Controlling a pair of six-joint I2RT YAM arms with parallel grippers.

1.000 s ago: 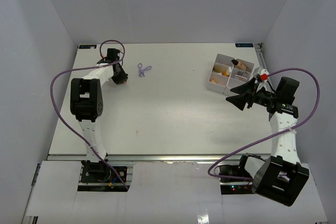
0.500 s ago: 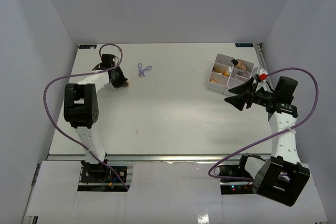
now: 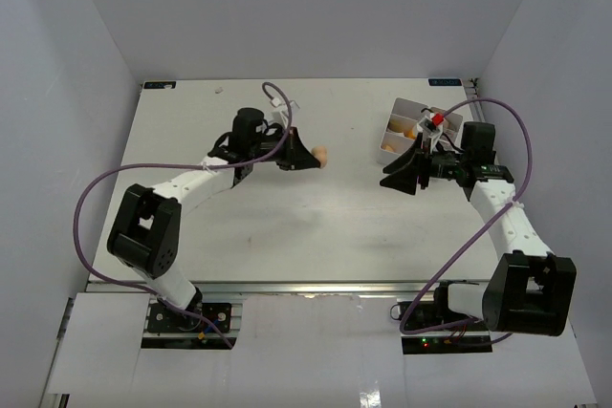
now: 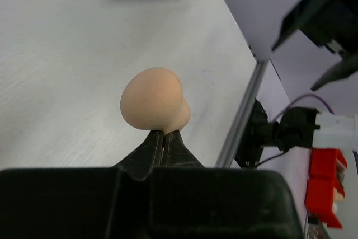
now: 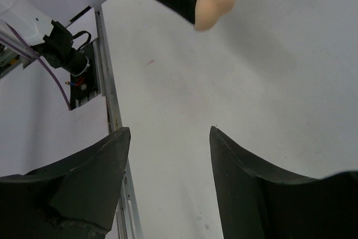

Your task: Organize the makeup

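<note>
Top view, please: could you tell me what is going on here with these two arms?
The arms are sorting makeup. The left claw is shut on a beige egg sponge, pinching it by one end and holding it above the table near the middle. The right claw is open and empty, facing the sponge from in front of the white tray, which already has a few beige and orange items in it.

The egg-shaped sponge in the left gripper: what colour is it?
Peachy beige; the sponge shows best in the left wrist view.
</note>
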